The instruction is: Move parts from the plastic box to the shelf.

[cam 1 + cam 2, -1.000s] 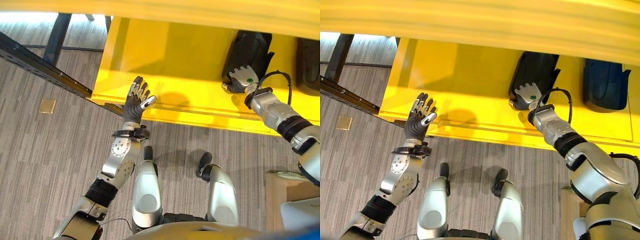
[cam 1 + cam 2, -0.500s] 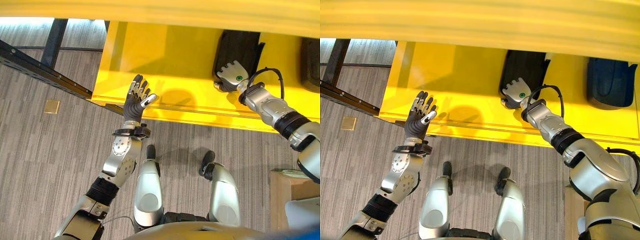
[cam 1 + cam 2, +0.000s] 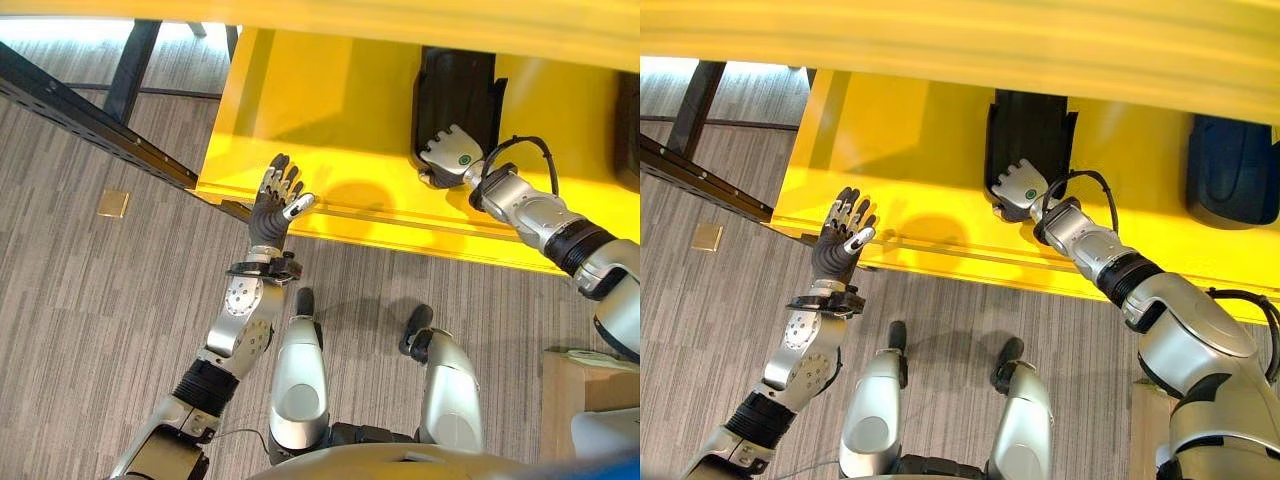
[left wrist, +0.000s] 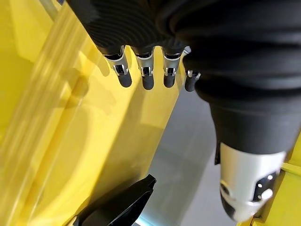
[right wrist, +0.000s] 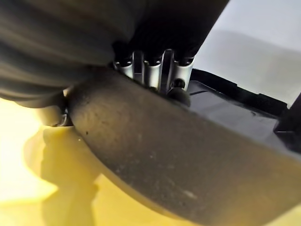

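The part (image 3: 1028, 135) is gripped at its near end by the right hand (image 3: 1016, 190), long axis across the shelf (image 3: 920, 150); the left hand (image 3: 840, 240) is held open, empty.

Shelf (image 3: 330, 110) bright yellow. Part (image 3: 1030, 125) under my right hand (image 3: 1017, 188) black; second part (image 3: 1230, 170), upper right, dark blue. Floor (image 3: 90, 310) grey, streaked. Small tan square (image 3: 113, 203), left.

On the yellow shelf (image 3: 330, 110) the right hand (image 3: 447, 160) grips a black part (image 3: 455, 95); the left hand (image 3: 275, 200) hovers, fingers spread.
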`<state>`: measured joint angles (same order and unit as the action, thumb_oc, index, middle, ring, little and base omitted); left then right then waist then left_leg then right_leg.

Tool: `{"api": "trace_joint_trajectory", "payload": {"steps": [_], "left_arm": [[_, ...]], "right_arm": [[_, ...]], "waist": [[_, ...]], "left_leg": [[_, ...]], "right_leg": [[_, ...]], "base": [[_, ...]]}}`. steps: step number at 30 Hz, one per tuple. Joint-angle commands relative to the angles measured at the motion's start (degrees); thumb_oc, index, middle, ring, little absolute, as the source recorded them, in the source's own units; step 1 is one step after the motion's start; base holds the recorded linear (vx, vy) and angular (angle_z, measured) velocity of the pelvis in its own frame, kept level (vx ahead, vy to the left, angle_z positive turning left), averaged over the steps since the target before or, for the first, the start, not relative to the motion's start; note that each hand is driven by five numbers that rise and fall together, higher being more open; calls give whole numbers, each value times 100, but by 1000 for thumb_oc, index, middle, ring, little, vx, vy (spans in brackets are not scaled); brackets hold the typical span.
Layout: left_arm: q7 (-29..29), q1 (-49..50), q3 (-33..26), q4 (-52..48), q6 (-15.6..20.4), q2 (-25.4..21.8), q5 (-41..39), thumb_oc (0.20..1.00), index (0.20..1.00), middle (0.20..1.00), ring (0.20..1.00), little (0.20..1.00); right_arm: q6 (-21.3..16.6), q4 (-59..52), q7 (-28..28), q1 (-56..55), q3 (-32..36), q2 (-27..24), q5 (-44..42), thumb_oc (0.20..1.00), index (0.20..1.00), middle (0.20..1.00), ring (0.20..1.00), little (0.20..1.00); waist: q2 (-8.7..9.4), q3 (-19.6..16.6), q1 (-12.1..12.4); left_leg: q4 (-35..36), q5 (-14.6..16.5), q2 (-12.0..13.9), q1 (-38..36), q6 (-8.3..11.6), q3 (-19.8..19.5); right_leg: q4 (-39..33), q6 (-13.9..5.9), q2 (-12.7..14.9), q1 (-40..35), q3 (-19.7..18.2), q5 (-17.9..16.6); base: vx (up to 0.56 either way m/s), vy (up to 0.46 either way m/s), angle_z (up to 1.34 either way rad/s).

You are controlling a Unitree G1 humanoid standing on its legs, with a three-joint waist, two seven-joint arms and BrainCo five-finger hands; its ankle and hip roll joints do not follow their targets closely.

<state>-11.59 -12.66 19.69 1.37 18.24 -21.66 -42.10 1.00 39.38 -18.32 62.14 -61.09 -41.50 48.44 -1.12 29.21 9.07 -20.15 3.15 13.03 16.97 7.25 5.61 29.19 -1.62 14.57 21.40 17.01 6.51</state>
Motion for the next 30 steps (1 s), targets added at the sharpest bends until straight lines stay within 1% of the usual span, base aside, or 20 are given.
{"api": "trace_joint_trajectory", "payload": {"steps": [1,2,3,4,5,6,7,8,9,11,12,14,17,20,22,27,30], "left_arm": [[85,37,-48,-621,272,-1,-32,1000,1000,1000,1000,1000],[62,16,-45,-606,264,23,-20,1000,1000,1000,1000,1000],[56,-3,-49,-617,245,19,-28,1000,1000,1000,1000,1000],[46,-12,-41,-620,243,22,-25,1000,1000,1000,1000,1000],[35,-31,-28,-612,242,39,-10,1000,1000,1000,1000,1000],[12,-53,-8,-606,242,50,-4,1000,1000,1000,1000,1000],[-34,-82,23,-615,241,59,5,1000,1000,1000,1000,1000],[-42,-93,28,-614,241,61,2,1000,1000,1000,1000,1000],[-73,-117,37,-618,231,73,12,1000,1000,1000,1000,1000],[-89,-139,41,-620,229,79,1,1000,1000,1000,1000,1000],[-126,-165,48,-644,214,95,11,1000,1000,1000,1000,1000],[-150,-181,55,-664,194,105,6,1000,1000,1000,1000,1000],[-209,-234,76,-660,203,121,-11,1000,1000,1000,1000,1000],[-196,-268,95,-577,258,144,-52,1000,1000,1000,1000,1000],[-188,-262,109,-541,271,155,-66,1000,1000,1000,1000,1000],[-118,-248,122,-450,357,130,-113,1000,1000,1000,1000,1000],[-89,-236,119,-419,388,113,-136,1000,1000,1000,1000,1000]], "right_arm": [[483,205,131,347,-101,145,-429,200,200,200,200,200],[612,300,97,304,-80,175,-431,200,200,200,200,200],[663,382,72,304,-62,187,-432,200,200,200,200,200],[678,427,54,298,-47,198,-413,200,200,200,200,200],[775,500,-13,277,-34,224,-468,200,200,200,200,200],[924,567,-72,268,-15,243,-682,256,256,256,256,256],[999,676,-68,283,58,276,-905,573,573,573,573,573],[1018,722,-74,297,82,284,-1081,573,573,573,573,573],[1016,807,-45,305,138,319,-1367,1000,1000,1000,1000,1000],[1030,886,-62,276,222,364,-1740,1000,1000,1000,1000,1000],[1055,943,-170,242,323,437,-1759,1000,1000,1000,1000,1000],[1008,979,-188,233,385,470,-1659,1000,1000,1000,1000,1000],[919,1070,-248,227,458,506,-1263,1000,1000,1000,1000,1000],[772,1129,-254,276,350,494,-417,1000,1000,1000,1000,1000],[794,1157,-226,283,260,476,-266,1000,1000,1000,1000,1000],[551,1278,-177,275,121,443,451,1000,1000,1000,1000,1000],[449,1273,-114,264,61,387,671,1000,1000,1000,1000,1000]], "waist": [[-47,26,88],[-31,25,71],[-54,26,78],[-59,27,76],[-69,27,69],[-80,29,60],[-93,34,52],[-97,37,51],[-107,42,45],[-122,53,29],[-146,55,11],[-163,57,1],[-205,56,-25],[-239,51,-31],[-249,46,-24],[-238,29,11],[-224,27,20]], "left_leg": [[87,-267,-155,66,-323,340],[59,-162,-168,22,-271,311],[85,-275,-145,76,-323,343],[84,-274,-143,77,-326,343],[80,-276,-139,83,-327,343],[73,-280,-138,90,-328,340],[68,-276,-143,93,-335,338],[69,-274,-145,93,-337,337],[70,-272,-150,91,-336,334],[72,-277,-155,99,-332,332],[90,-284,-162,94,-331,333],[94,-285,-166,92,-333,329],[110,-289,-176,78,-338,334],[92,-277,-186,67,-344,333],[98,-278,-185,53,-348,335],[109,-284,-188,56,-359,334],[110,-290,-184,59,-359,332]], "right_leg": [[618,-58,-218,-270,39,582],[650,-119,-208,-309,-8,678],[614,-53,-221,-270,43,578],[614,-53,-219,-270,41,578],[621,-52,-217,-263,38,577],[637,-51,-215,-252,34,576],[651,-54,-210,-242,25,577],[652,-55,-207,-240,25,577],[660,-54,-204,-235,22,577],[659,-56,-201,-226,14,572],[647,-55,-203,-221,2,566],[643,-56,-202,-216,-8,563],[632,-58,-192,-214,-15,553],[640,-59,-180,-225,-15,560],[634,-56,-179,-244,-7,567],[642,-67,-173,-243,11,574],[651,-68,-173,-240,17,578]], "base": [[58,-9,7],[-68,-1,4],[-5,-3,5],[-67,5,3],[-5,7,3],[0,0,0],[0,0,0],[0,0,0],[0,0,0],[0,0,0],[0,0,0],[-4,16,0],[-4,23,0],[0,0,0],[0,0,0],[0,0,0],[0,0,0]]}}
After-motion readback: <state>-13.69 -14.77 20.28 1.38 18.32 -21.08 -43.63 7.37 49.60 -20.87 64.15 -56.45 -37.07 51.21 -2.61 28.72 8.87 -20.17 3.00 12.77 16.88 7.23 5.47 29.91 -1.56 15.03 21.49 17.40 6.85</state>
